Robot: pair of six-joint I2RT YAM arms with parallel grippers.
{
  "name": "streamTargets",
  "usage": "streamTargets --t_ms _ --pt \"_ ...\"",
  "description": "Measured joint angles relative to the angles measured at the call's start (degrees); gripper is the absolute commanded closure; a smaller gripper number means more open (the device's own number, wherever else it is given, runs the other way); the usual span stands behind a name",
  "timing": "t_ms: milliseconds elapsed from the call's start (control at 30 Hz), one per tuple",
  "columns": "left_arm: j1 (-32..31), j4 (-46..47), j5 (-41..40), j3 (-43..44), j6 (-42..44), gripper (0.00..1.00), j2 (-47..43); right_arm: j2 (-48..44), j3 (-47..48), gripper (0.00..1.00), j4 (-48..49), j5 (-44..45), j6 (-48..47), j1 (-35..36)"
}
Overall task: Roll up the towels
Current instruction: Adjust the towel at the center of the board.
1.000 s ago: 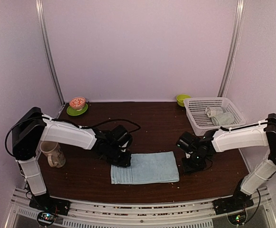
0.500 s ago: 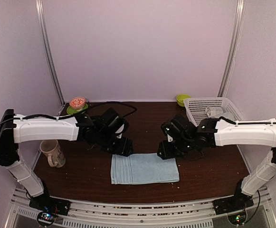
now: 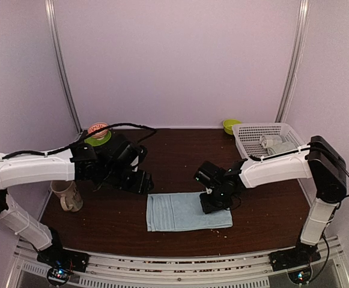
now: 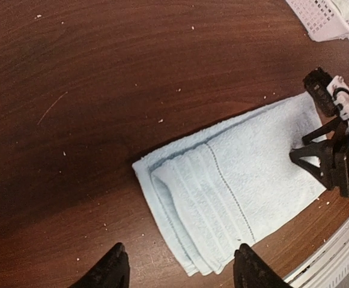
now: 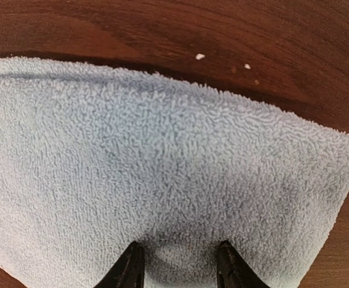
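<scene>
Near the front edge of the worktop point(image 3: 180, 156), at about 6 o'clock from its centre, the light blue towel point(image 3: 183, 213) lies flat and unrolled, folded into layers, its long side running from 9 to 3 o'clock and slightly askew.

The right end effector point(image 3: 215, 204) is down on the towel's 3 o'clock end. Its fingertips point(image 5: 132, 267) stand partly spread and press into the pile, and no fold is visibly nipped between them. The left end effector point(image 3: 141, 182) hovers off the towel's corner at about 10 o'clock, with its fingers wide apart, holding nothing and touching nothing.

The main risk, as I judge it, is a slide where a roll is wanted. With only one end pressed and nothing anchoring the far end, a push toward 9 o'clock would likely shove the whole cloth across the smooth wood (terry gives little grip there). The layers could also shear, since the folded edges at 9 o'clock look loose. Rolling from one point could give a lopsided, cone-shaped roll. If the left arm comes in late or low, it could rumple the stacked edges or meet the right arm over the cloth. A basket point(image 3: 246, 157) at 2 o'clock holds two pale rolled cloths point(image 3: 277, 146).
</scene>
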Motion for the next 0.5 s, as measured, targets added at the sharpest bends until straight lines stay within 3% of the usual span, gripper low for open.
streamTargets --t_ms 300,500 --pt "0.0 1.6 2.1 -0.7 1.0 0.45 3.4 -4.4 -5.4 0.57 -1.1 0.0 -3.0 -5.0" --pt "-0.4 2.6 4.8 2.1 2.8 0.50 8.3 -8.0 -6.6 0.52 -4.3 -0.4 -3.2 -6.8"
